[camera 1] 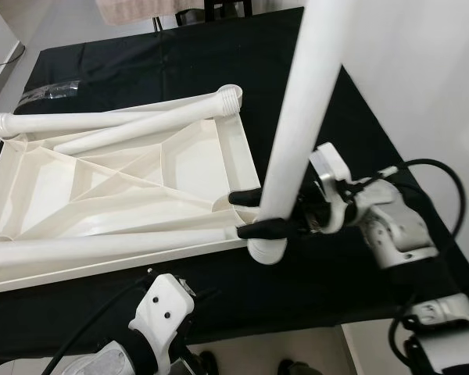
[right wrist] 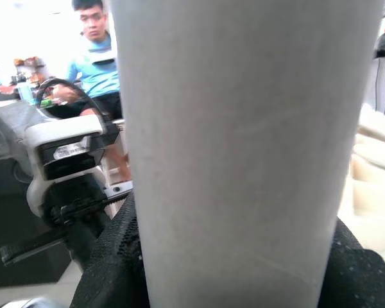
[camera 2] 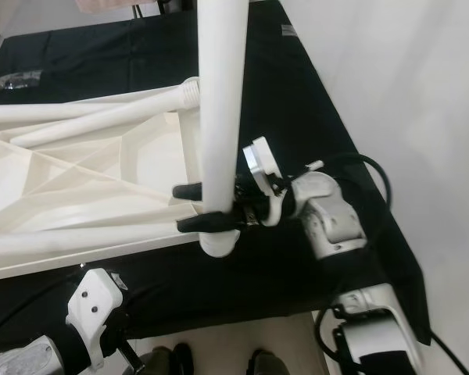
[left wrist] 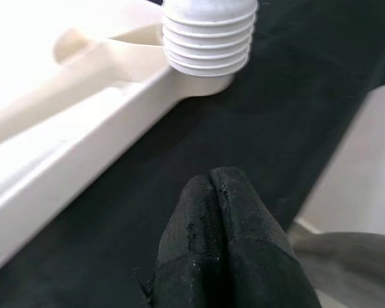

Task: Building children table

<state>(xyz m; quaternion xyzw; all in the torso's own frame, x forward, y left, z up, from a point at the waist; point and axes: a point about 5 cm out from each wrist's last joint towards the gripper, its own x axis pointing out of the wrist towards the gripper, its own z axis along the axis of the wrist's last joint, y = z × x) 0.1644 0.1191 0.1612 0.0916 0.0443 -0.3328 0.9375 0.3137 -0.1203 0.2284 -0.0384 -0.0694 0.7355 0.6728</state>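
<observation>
The white plastic tabletop (camera 1: 125, 187) lies upside down on a black cloth. My right gripper (camera 1: 254, 213) is shut on a white table leg (camera 1: 305, 117), which it holds upright at the tabletop's near right corner; the leg's lower end (camera 1: 267, 251) hangs in the air by that corner. Three more legs lie on the tabletop: one along the far edge (camera 1: 78, 122), one slanted with a threaded end (camera 1: 230, 99), one along the front edge (camera 1: 102, 250). My left gripper (left wrist: 212, 186) is low by the front edge, shut on nothing, facing a threaded white end (left wrist: 208, 35).
The black cloth (camera 1: 141, 62) covers the whole work surface, with its edge close on the right (camera 1: 375, 141). A clear plastic bag (camera 1: 51, 91) lies at the far left. A seated person (right wrist: 96, 64) is behind the leg in the right wrist view.
</observation>
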